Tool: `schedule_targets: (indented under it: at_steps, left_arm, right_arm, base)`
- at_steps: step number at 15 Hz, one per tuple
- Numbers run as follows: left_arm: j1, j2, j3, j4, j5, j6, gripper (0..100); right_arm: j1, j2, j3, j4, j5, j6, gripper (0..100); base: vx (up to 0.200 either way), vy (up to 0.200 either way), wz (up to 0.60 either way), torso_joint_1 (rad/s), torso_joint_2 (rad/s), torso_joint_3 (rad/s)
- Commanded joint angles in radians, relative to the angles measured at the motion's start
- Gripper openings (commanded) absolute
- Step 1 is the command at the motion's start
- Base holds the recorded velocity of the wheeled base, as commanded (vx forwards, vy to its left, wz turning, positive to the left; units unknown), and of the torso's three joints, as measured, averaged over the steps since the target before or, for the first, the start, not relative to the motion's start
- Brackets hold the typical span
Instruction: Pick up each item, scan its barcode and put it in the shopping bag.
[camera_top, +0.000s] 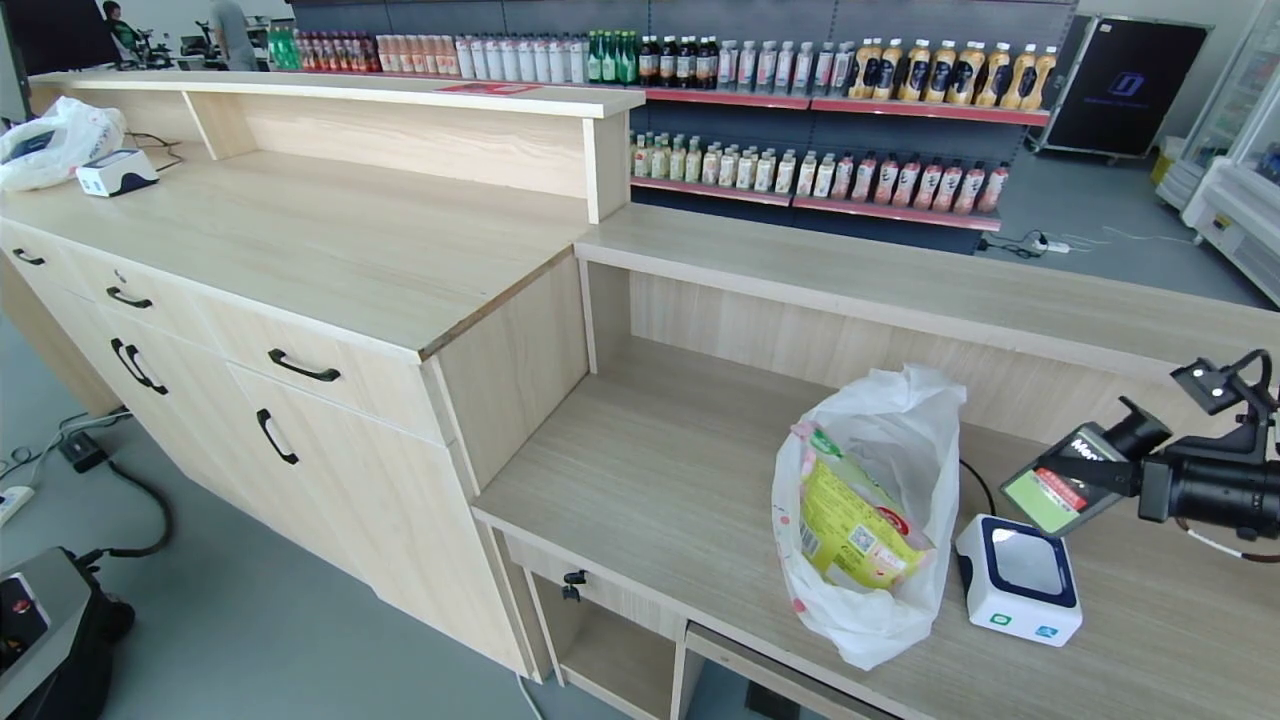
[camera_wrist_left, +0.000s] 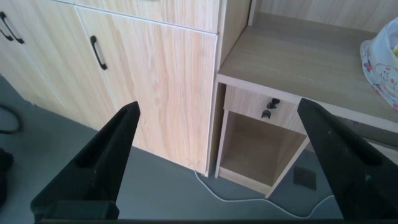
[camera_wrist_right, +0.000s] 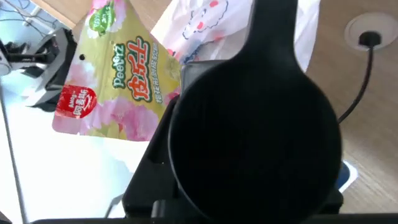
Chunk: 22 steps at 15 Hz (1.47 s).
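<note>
Holding a flat green packet (camera_top: 1058, 487), the right hand (camera_top: 1105, 470) hangs just above the scanner (camera_top: 1020, 575) in the head view, the packet's long axis sloping toward the shopping bag (camera_top: 900, 420) at its left. Left wrist view: left hand (camera_wrist_left: 219, 109) spread wide, empty. Right wrist view: yellow pouch (camera_wrist_right: 118, 81) inside the bag.

You see a matt wood-grain counter (camera_top: 650, 470), a thin, crinkled, translucent plastic shopping bag (camera_top: 900, 430), 1 glossy film packet (camera_top: 850, 520) inside it, a smooth white plastic scanner (camera_top: 1018, 580) with a glossy window, and a glossy pack (camera_top: 1050, 490) in the matt black right gripper (camera_top: 1090, 472).
</note>
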Motion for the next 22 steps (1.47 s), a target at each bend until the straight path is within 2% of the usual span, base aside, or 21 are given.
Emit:
schedule_targets:
  at_steps: [1, 4, 5, 10, 12, 17, 19, 22]
  left_arm:
    - [0.000, 0.001, 0.000, 0.000, 0.001, 0.000, 100]
    - [0.000, 0.001, 0.000, 0.000, 0.001, 0.000, 100]
    - [0.000, 0.001, 0.000, 0.000, 0.001, 0.000, 100]
    - [0.000, 0.001, 0.000, 0.000, 0.001, 0.000, 100]
    - [0.000, 0.001, 0.000, 0.000, 0.001, 0.000, 100]
    - [0.000, 0.001, 0.000, 0.000, -0.001, 0.000, 100]
    - [0.000, 0.001, 0.000, 0.000, 0.001, 0.000, 100]
    - [0.000, 0.001, 0.000, 0.000, -0.001, 0.000, 100]
  right_arm:
    - [-0.045, -0.212, 0.053, 0.010, -0.055, -0.030, 0]
    - [-0.031, -0.306, 0.044, 0.037, -0.301, -0.033, 0]
    - [-0.020, -0.318, 0.051, 0.040, -0.339, -0.036, 0]
    - [0.029, -0.304, 0.041, 0.036, -0.359, -0.047, 0]
    - [0.064, -0.249, 0.036, -0.006, -0.357, -0.047, 0]
    - [0.115, -0.004, 0.036, -0.096, -0.356, -0.084, 0]
    - [0.113, 0.070, 0.041, -0.136, -0.356, -0.150, 0]
    - [0.102, 0.122, 0.044, -0.190, -0.357, -0.154, 0]
  base:
    - [0.000, 0.000, 0.00, 0.000, 0.00, 0.000]
    - [0.000, 0.000, 0.00, 0.000, 0.00, 0.000]
    - [0.000, 0.000, 0.00, 0.000, 0.00, 0.000]
    - [0.000, 0.000, 0.48, 0.000, 0.00, 0.001]
    - [0.000, 0.000, 0.60, 0.010, 0.01, 0.000]
    - [0.000, 0.000, 0.00, 0.000, 0.00, 0.000]
    - [0.000, 0.000, 0.00, 0.000, 0.00, 0.000]
    - [0.000, 0.000, 0.00, 0.000, 0.00, 0.000]
